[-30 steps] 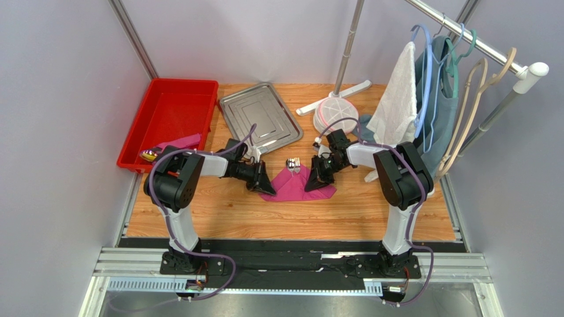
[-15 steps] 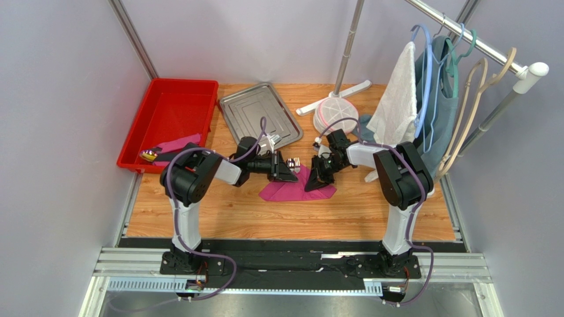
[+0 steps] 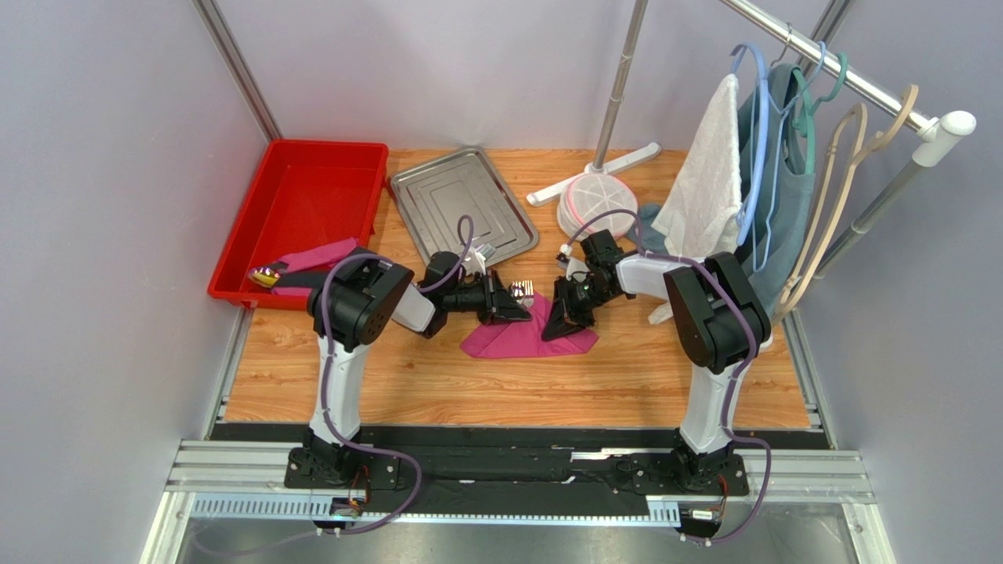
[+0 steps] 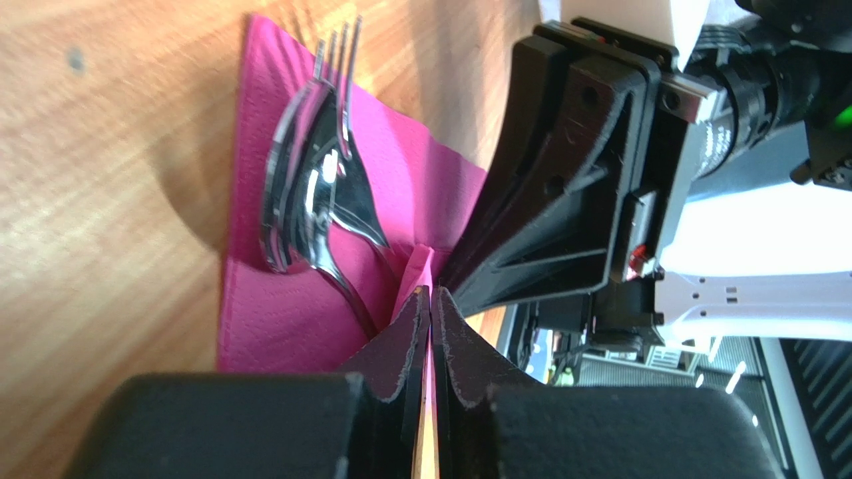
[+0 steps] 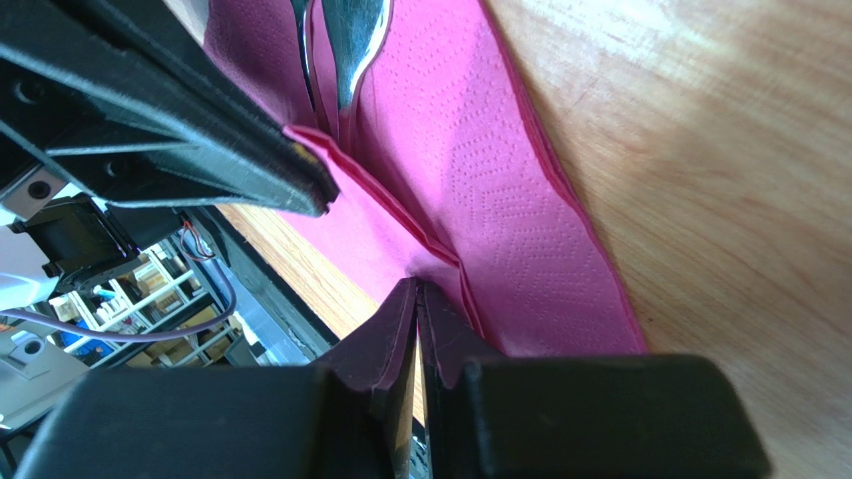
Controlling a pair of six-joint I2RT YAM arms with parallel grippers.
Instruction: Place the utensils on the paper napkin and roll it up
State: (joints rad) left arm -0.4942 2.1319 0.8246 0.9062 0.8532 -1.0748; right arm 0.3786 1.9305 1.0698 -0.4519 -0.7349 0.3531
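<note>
Red bin (image 3: 309,194): pink sheet (image 3: 318,254) at its near edge.
Magenta napkin (image 5: 500,190): creased, fork (image 4: 338,80) stacked on spoon (image 4: 285,200) atop it; left gripper (image 4: 427,299) and right gripper (image 5: 415,291) each clamp a fold.

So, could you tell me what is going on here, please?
Both arms are working on the napkin, which lies on the table. The utensils, a fork and a spoon, rest together on it. The left gripper is shut on a raised fold of napkin beside the utensils. The right gripper is shut on the napkin from the other side. The napkin is creased and partly folded, but not yet rolled up.
</note>
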